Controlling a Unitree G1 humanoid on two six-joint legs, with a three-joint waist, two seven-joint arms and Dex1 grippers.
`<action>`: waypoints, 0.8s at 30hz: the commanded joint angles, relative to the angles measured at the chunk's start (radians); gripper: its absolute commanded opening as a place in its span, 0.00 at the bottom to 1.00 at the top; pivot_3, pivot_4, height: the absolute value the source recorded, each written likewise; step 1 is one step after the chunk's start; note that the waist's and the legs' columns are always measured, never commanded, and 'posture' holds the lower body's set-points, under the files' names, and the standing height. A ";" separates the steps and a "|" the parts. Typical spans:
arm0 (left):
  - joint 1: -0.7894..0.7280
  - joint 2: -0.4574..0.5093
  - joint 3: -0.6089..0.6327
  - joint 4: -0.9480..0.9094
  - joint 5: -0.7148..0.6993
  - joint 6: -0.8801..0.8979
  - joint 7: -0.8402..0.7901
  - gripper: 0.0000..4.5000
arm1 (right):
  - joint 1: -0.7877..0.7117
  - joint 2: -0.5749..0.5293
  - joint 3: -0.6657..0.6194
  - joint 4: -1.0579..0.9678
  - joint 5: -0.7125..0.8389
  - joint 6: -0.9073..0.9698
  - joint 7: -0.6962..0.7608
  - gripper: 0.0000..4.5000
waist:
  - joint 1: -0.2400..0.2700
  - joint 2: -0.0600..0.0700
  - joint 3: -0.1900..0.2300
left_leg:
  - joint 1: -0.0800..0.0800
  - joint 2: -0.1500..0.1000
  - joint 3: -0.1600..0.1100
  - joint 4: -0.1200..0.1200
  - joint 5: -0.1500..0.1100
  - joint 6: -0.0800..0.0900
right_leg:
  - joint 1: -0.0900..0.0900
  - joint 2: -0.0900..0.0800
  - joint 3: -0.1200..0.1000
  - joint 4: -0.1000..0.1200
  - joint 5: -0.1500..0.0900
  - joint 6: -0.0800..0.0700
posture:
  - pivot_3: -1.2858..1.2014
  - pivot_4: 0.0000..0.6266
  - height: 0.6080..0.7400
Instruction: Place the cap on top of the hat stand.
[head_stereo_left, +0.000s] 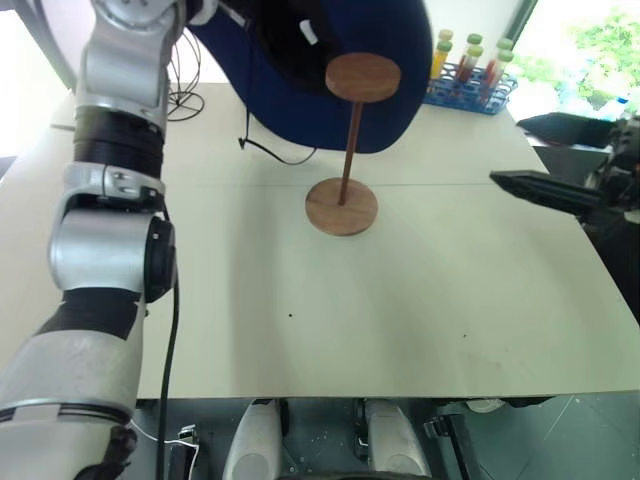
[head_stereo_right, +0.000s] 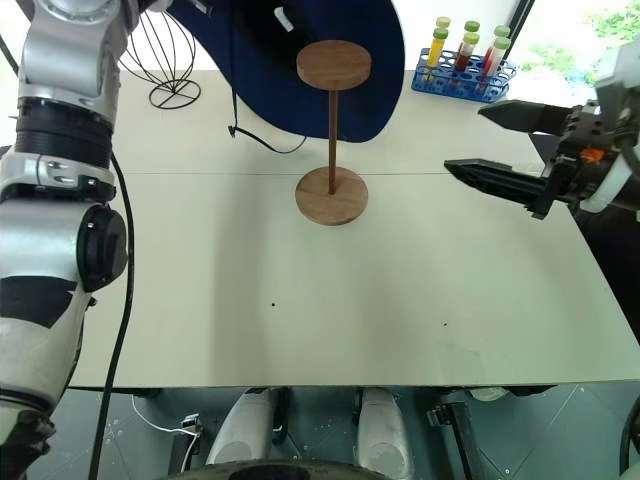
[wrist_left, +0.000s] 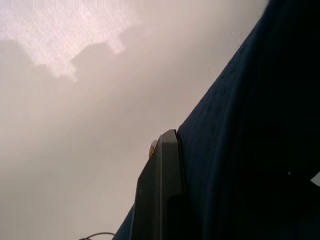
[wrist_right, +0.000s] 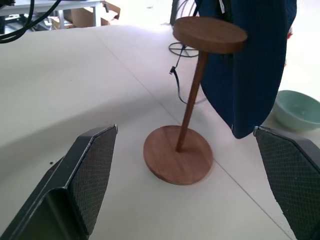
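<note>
The navy-blue cap (head_stereo_left: 300, 110) hangs in the air just behind the disc top of the hat stand (head_stereo_left: 350, 150), its brim drooping down past the disc toward the table. In the left wrist view, my left gripper (wrist_left: 176, 135) is shut on the cap's fabric, with one dark finger (wrist_left: 160, 195) lying against the cloth. The brown wooden stand rests upright on its round base (head_stereo_right: 331, 195) near the table's middle. My right gripper (head_stereo_right: 465, 140) hovers to the right of the stand, open and holding nothing, its fingers (wrist_right: 85, 180) pointing at the stand.
A blue rack of test tubes (head_stereo_left: 470, 85) stands at the back right. A black wire stand (head_stereo_right: 165, 60) is at the back left. A thin black cord (head_stereo_left: 270, 150) trails below the cap. A pale green bowl (wrist_right: 300, 110) lies beyond the stand. The white table (head_stereo_left: 300, 320) spreads in front.
</note>
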 joint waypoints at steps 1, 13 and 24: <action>-0.072 -0.005 0.048 -0.034 -0.042 -0.055 0.021 0.01 | 0.005 -0.036 -0.082 -0.001 0.011 0.009 -0.007 1.00 | 0.000 0.000 0.000 | 0.000 0.000 0.000 0.000 0.000 0.000 | 0.000 0.000 0.000 0.000 0.000 0.000 | 0.52 0.24 0.99; 0.188 -0.028 0.079 -0.462 -0.250 -0.059 -0.184 0.01 | 0.010 -0.078 -0.240 0.026 0.065 0.118 -0.061 1.00 | 0.000 0.003 -0.001 | 0.001 0.000 0.001 0.000 0.000 0.000 | 0.000 0.000 0.002 0.001 0.000 0.000 | 0.52 0.24 0.99; 0.524 0.066 0.102 -0.721 -0.187 -0.347 -0.205 0.01 | 0.083 -0.054 -0.325 0.000 0.106 0.190 -0.102 1.00 | 0.000 0.003 -0.001 | 0.001 0.000 0.001 0.014 0.000 -0.001 | 0.001 0.000 0.004 0.011 -0.001 -0.005 | 0.52 0.24 0.99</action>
